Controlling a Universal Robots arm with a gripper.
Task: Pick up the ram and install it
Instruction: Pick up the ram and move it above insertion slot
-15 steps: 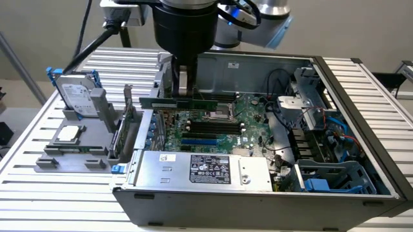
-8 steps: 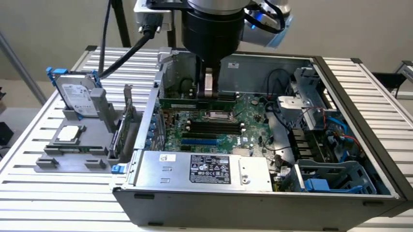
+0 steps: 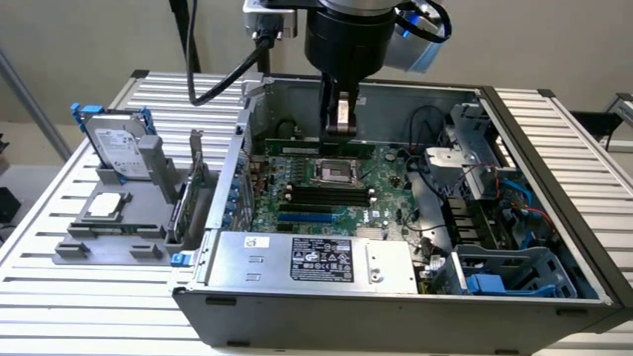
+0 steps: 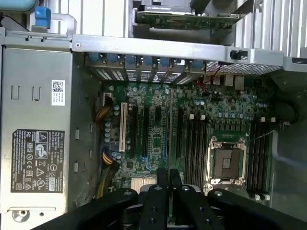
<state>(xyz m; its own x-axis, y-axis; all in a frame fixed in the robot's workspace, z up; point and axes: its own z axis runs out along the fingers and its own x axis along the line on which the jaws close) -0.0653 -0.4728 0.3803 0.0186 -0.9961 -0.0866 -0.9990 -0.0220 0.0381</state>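
- My arm (image 3: 348, 44) comes down from above with the wrist nearly upright, over the far part of the opened computer case (image 3: 396, 322), which lies on the slatted tabletop (image 3: 70, 315).
- My claw (image 3: 339, 136) points down into the case; its two fingers (image 4: 162, 179) stand close together, narrow, pinching the ram (image 3: 316, 148) between them.
- I hold the ram with its long side level, above the green motherboard (image 3: 381, 211) and running the same way as the memory slots (image 4: 195, 148).
- In the exterior view I see the ram's broad face, a long green strip reaching out to both sides of my fingertips, beyond the processor socket (image 3: 334, 170).
- The wrist view gives me the ram nearly edge-on instead, a thin line through my claw, and shows slots on both sides of the socket.
- Only the exterior view shows me the whole grey parts holder (image 3: 111, 248), between the case and the tabletop's edge at the exterior view's left, with a hard drive (image 3: 118, 147) standing at its far end and a pale square piece (image 3: 105, 205) nearer.
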